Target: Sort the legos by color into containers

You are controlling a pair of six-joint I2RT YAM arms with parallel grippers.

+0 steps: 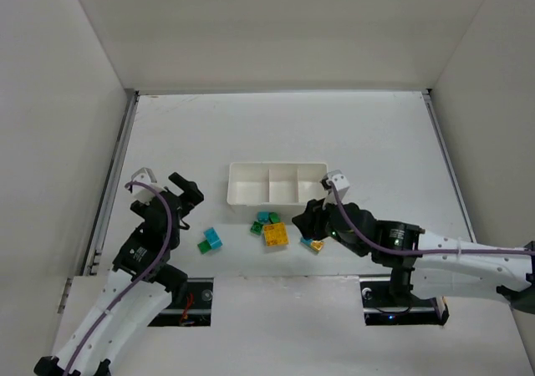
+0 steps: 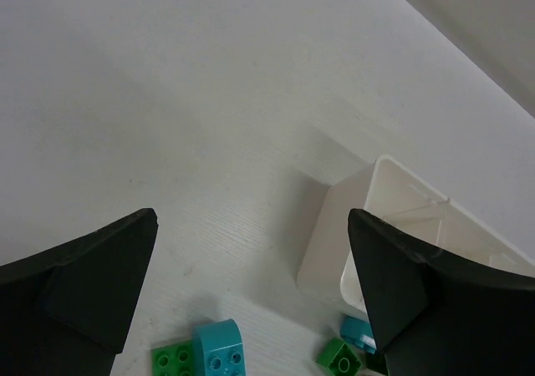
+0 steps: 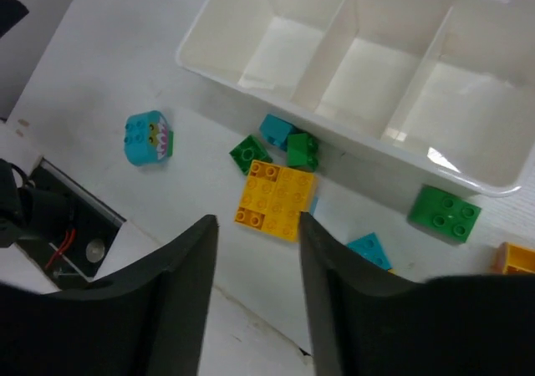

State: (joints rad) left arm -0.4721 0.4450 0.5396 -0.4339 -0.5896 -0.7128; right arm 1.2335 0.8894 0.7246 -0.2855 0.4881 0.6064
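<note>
The white tray (image 1: 276, 172) has three compartments with nothing in them. Legos lie on the table in front of it: a yellow-orange plate (image 1: 276, 235), green and cyan bricks (image 1: 266, 222) and a cyan-and-green pair (image 1: 211, 242). My right gripper (image 1: 299, 224) is open and empty. In the right wrist view it (image 3: 257, 220) hovers over the yellow-orange plate (image 3: 276, 196), with green bricks (image 3: 250, 153) and a cyan brick (image 3: 276, 129) beyond. My left gripper (image 1: 191, 202) is open and empty, left of the tray. Its view shows a cyan brick (image 2: 219, 351) and a green brick (image 2: 174, 361) below the fingers.
In the right wrist view, a cyan brick (image 3: 369, 251), a green brick (image 3: 444, 213) and a yellow-orange brick (image 3: 518, 259) lie at the right by the tray's wall (image 3: 351, 138). White walls enclose the table. The near table edge and the arms' base plates (image 1: 401, 297) lie close in front of the legos.
</note>
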